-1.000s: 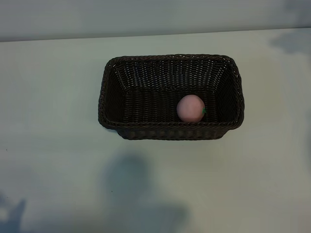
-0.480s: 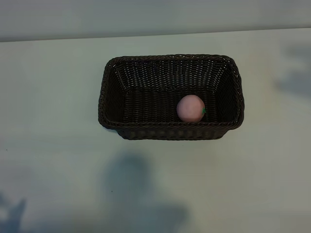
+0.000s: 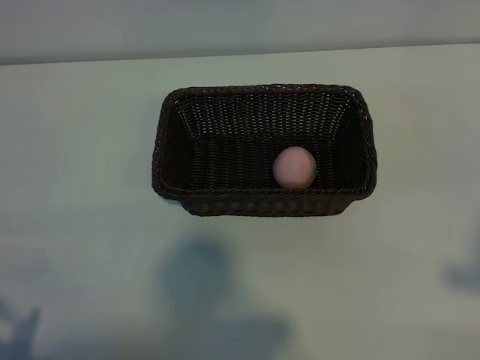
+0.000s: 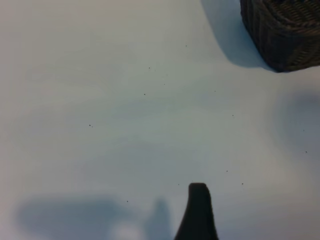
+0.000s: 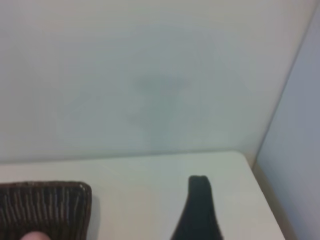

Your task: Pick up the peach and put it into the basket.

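Note:
The pale-pink peach [image 3: 293, 167] lies inside the dark-brown wicker basket [image 3: 169, 142], against its near wall and right of the middle, with the green leaf mark facing right. Neither arm shows in the exterior view. The left wrist view holds one dark finger [image 4: 198, 212] of my left gripper over bare table, with a corner of the basket [image 4: 282, 30] farther off. The right wrist view holds one dark finger [image 5: 199, 210] of my right gripper beside the basket's end [image 5: 47, 207], and a sliver of the peach [image 5: 34, 236] shows there. Both grippers are open and hold nothing.
The basket stands in the middle of a pale table [image 3: 82, 225]. A wall [image 5: 150, 75] runs along the table's far edge, and the table's corner [image 5: 245, 157] shows in the right wrist view. Arm shadows lie on the near tabletop.
The peach and basket have not moved. In the exterior view, a shadow at the far right has slid from the table's back toward its near edge.

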